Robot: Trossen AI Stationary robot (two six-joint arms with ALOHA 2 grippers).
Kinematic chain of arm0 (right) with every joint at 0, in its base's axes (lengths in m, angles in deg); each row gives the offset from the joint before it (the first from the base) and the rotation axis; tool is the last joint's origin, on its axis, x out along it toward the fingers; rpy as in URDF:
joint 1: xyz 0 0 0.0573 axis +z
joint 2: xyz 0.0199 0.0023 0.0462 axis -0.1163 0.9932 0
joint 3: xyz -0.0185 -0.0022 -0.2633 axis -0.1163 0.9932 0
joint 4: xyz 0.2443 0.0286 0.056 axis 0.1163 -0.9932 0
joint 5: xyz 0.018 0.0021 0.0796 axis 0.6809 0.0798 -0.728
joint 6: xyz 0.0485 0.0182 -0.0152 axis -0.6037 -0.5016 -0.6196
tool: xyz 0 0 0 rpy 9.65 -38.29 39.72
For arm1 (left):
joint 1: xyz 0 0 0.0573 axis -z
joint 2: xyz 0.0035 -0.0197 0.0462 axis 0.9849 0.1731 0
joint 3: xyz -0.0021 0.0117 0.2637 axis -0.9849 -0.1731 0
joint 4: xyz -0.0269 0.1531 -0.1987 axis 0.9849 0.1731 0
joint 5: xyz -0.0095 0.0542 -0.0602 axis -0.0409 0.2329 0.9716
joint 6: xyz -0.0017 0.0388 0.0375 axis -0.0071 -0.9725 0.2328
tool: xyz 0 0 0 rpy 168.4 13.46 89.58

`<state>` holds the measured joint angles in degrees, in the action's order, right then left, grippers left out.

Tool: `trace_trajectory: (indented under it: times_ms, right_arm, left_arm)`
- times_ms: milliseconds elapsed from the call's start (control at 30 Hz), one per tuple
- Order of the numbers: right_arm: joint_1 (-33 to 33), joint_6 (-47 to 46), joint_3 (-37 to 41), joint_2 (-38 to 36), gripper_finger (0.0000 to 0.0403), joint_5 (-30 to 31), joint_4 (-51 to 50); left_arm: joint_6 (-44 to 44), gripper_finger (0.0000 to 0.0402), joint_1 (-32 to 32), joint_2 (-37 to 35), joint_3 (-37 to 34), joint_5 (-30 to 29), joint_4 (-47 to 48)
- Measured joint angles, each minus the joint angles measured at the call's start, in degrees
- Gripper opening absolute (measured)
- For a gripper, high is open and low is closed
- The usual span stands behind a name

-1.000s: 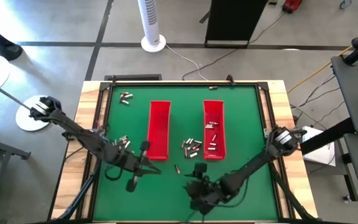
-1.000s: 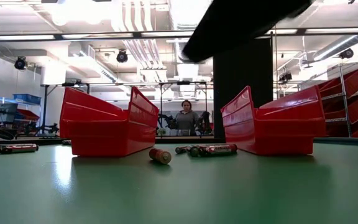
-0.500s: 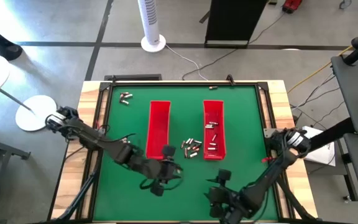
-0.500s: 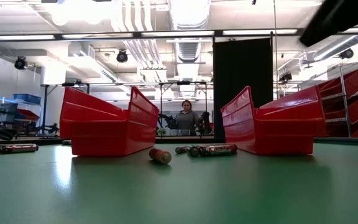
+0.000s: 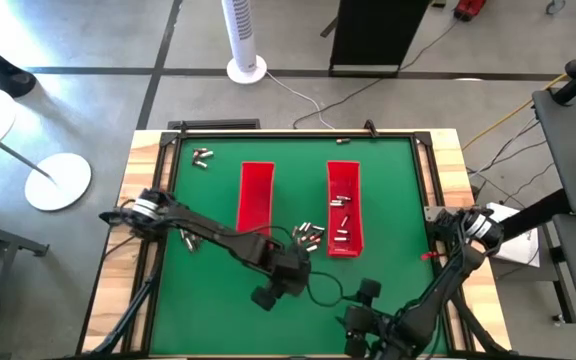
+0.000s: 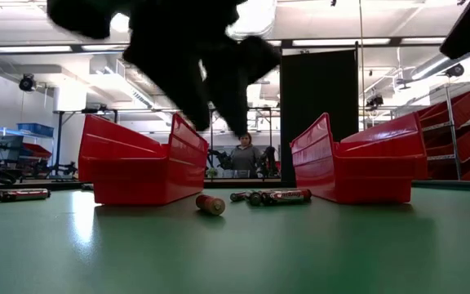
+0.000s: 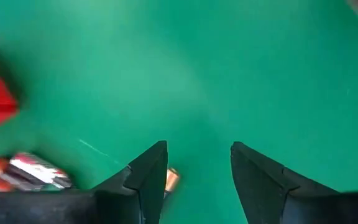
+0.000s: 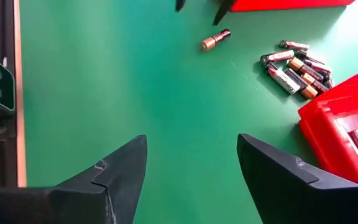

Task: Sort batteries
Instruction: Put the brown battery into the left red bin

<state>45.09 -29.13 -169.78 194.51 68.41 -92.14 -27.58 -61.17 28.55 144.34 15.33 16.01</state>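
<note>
**Hovering over one stray battery, left arm at mid-table**

Starting at the table's left edge, the high view shows a loose group of batteries (image 5: 190,240) on the green mat (image 5: 198,300), and another small cluster (image 5: 202,156) near the far left corner. Only the low view shows how they lie, end to end and flat at its left margin (image 6: 11,194).

Next comes the left red tray (image 5: 255,205), long and narrow, looking empty from above. The left gripper (image 5: 286,272) hangs just beyond its near end. From above its fingers are a dark blur; the left wrist view shows them spread apart with bare mat between, and a single battery (image 7: 171,178) beside one fingertip, not touched. The low view shows that battery (image 6: 210,204) lying alone on the mat, with the gripper (image 6: 219,122) raised above it.

Between the trays sits a heap of batteries (image 5: 308,236), resolved into separate copper-ended cells most clearly by the right wrist view (image 8: 300,65).

The right red tray (image 5: 344,175) holds a few batteries (image 5: 341,235).

The right gripper (image 5: 360,318) waits at the near edge, fingers spread wide, holding nothing.
</note>
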Motion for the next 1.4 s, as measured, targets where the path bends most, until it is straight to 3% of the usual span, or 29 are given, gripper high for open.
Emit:
trace_trajectory:
  times_ms: [267,667,767,1000,1400]
  right_arm:
    - [0.6,-4.3,0.0,0.0,0.0224,0.3,0.2]
    - [0.6,-5.3,0.0,0.0,0.0216,0.9,0.1]
    - [0.6,-4.9,0.0,0.0,0.0209,1.9,-0.1]
    - [0.6,-4.1,0.0,0.0,0.0185,1.9,0.0]
    - [0.6,-2.7,0.0,0.0,0.0149,-0.5,0.3]
  left_arm:
    - [-5.9,0.0158,-2.2,3.9,0.2,-3.3,1.6]
    - [-9.8,0.0154,-3.8,8.0,0.1,-3.3,4.9]
    - [-9.9,0.0133,-3.7,8.6,0.3,-3.2,5.5]
    - [-10.1,0.0025,-3.7,9.6,0.2,-3.1,5.8]
    - [-7.0,0.0026,-3.8,7.7,0.8,-1.6,6.1]
